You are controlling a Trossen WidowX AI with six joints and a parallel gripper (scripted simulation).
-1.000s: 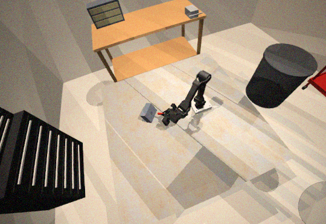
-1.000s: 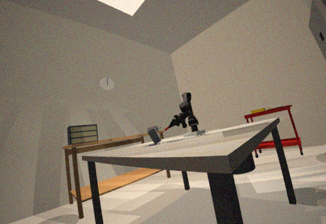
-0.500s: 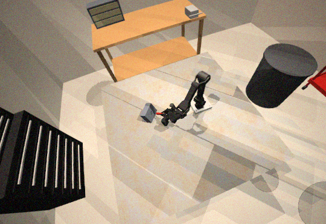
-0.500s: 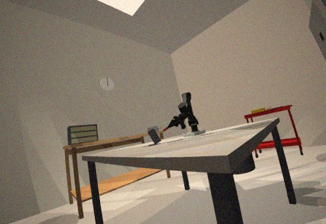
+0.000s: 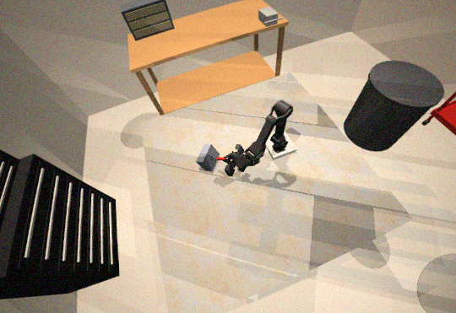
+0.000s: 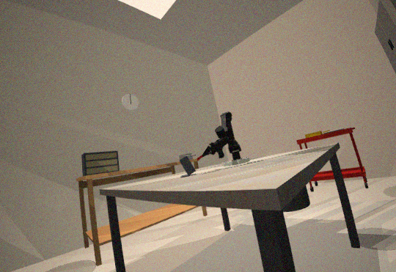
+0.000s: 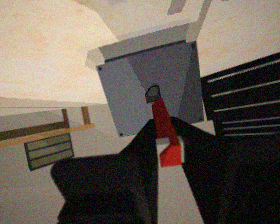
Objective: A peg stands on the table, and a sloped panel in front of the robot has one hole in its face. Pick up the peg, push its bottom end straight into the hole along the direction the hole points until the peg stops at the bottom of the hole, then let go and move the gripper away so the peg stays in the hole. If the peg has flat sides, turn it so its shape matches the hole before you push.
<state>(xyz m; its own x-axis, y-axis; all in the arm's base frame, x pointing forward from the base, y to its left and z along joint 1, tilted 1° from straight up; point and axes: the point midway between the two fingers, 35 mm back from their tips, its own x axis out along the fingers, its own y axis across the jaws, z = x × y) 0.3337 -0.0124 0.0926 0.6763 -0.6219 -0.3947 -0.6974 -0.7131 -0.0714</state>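
On the surface (image 6: 235, 179) the sloped panel (image 7: 147, 82) faces the hand (image 7: 164, 135), which is clenched on the red peg (image 7: 164, 125), seemingly stiff, light, flat-sided, best gripped near its rear, tip at the hole (image 7: 152, 93).

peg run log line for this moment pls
peg: red, held in fingers | tip: at hole mouth in sloped panel | seated: not yet
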